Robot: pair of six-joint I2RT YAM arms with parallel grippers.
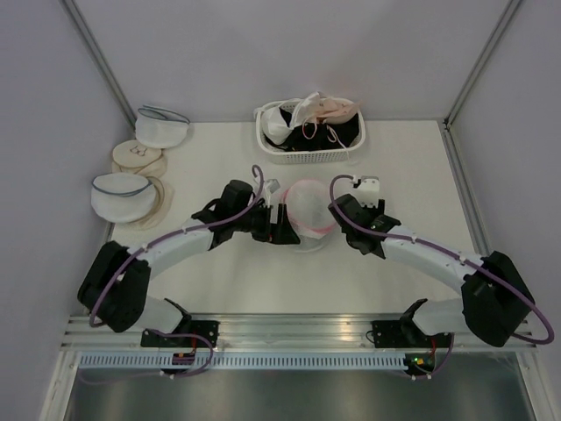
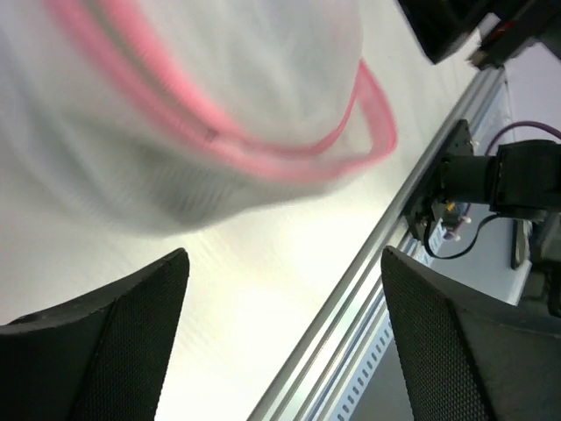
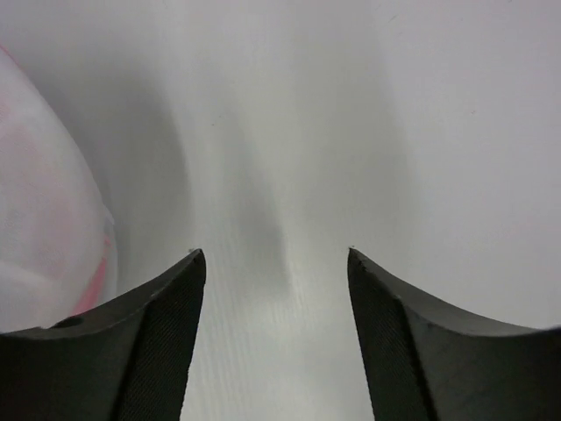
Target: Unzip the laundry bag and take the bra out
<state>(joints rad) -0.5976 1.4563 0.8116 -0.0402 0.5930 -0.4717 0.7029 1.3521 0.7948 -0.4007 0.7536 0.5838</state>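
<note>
The round white mesh laundry bag with pink zipper trim sits at the table's middle, between my two grippers. No dark shape shows through its mesh. My left gripper is open and empty just left of the bag, which fills the top of the left wrist view, blurred, above the open gripper. My right gripper is open and empty at the bag's right side, over bare table. A black padded bra lies in the white basket at the back, among white and pale pink garments.
Two white mesh bags with blue-grey trim and round beige pads lie at the left. Grey walls close in the table. An aluminium rail runs along the near edge, also in the left wrist view.
</note>
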